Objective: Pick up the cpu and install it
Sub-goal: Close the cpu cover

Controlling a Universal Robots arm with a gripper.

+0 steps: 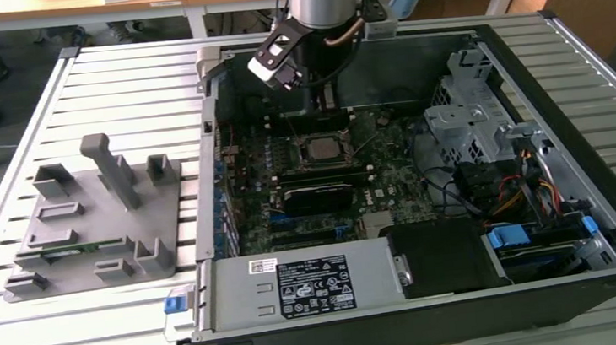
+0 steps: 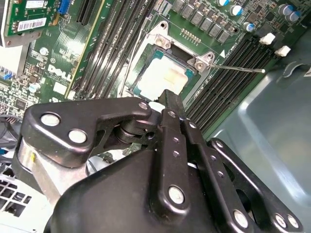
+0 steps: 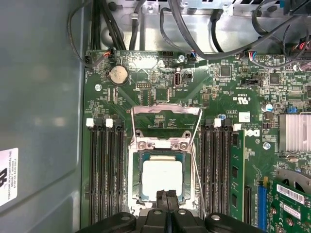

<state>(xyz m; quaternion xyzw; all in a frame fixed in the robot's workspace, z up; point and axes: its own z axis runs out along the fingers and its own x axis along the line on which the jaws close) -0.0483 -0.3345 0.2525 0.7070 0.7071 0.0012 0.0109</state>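
Note:
The cpu [image 1: 321, 147] is a flat square chip with a silver top. It lies in the motherboard socket inside the open computer case. In both wrist views the cpu [image 3: 162, 178] [image 2: 165, 77] sits flat inside the socket's metal frame [image 3: 160, 144]. My gripper [image 1: 322, 103] hangs just above the socket's far side. Its black fingertips [image 3: 167, 198] are pressed together with nothing between them. In the second wrist view the gripper [image 2: 170, 97] ends close to the edge of the chip, apart from it.
A grey fixture tray [image 1: 98, 218] with upright posts stands on the slatted table at the exterior view's left. Inside the case are a black block [image 1: 313, 197], the power supply [image 1: 296, 288], a drive cage [image 1: 472, 114] and cables. Memory slots [image 3: 104, 170] flank the socket.

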